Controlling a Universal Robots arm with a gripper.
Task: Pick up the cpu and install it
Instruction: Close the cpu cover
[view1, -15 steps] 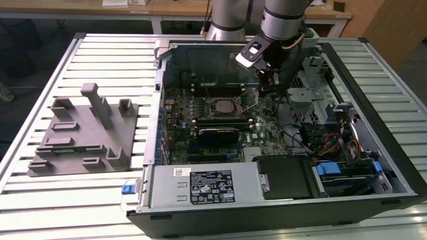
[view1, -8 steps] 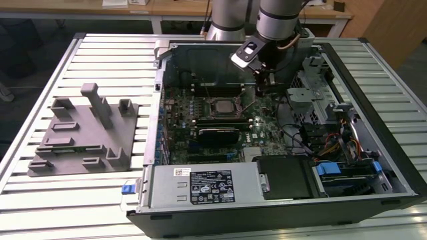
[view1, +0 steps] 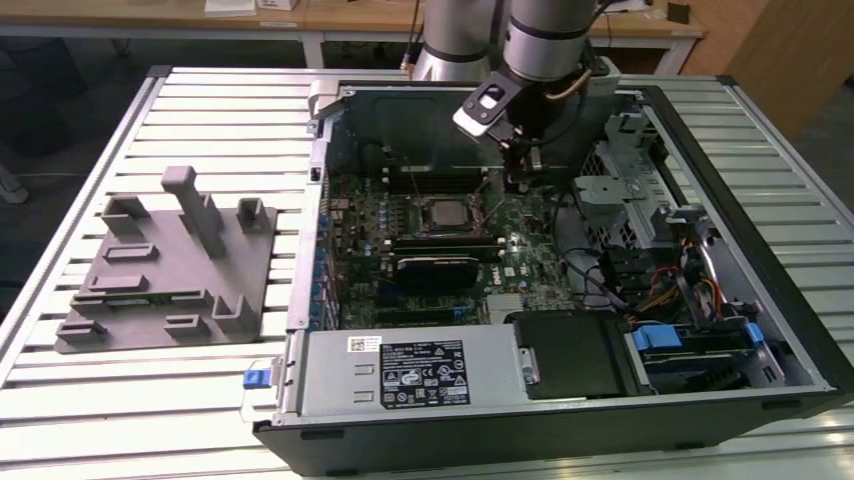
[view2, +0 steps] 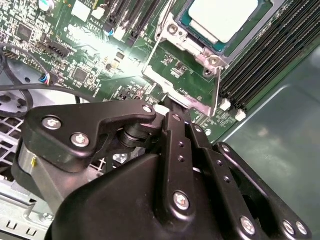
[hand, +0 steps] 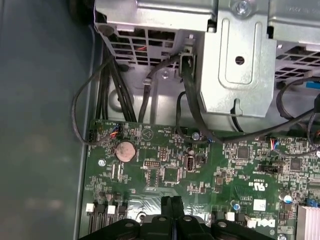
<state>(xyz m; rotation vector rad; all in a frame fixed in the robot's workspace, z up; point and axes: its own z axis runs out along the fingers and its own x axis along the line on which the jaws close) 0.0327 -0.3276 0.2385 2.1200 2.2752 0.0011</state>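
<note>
Plainly, the cpu (view2: 227, 17) already sits in its socket on the motherboard (hand: 225, 165), with the metal socket frame (view2: 192, 45) swung open to one side of its silvery top. In the second wrist view the hand (view2: 170, 114) has its fingers pinched together on nothing, the tips right at the frame's edge.

We judge the risk to lie there. A sideways nudge against that thin stamped frame could bend it or shift the chip in its seat, and the loose black cables (hand: 186, 85) nearby could snag the arm.

The chip's lid is smooth, matte and square with a pale rim. The frame is bright, thin sheet metal with screw heads, and the board is green and dense with tiny parts. In the exterior view the case (view1: 534, 440) lies open on a ribbed tabletop (view1: 200, 110).
</note>
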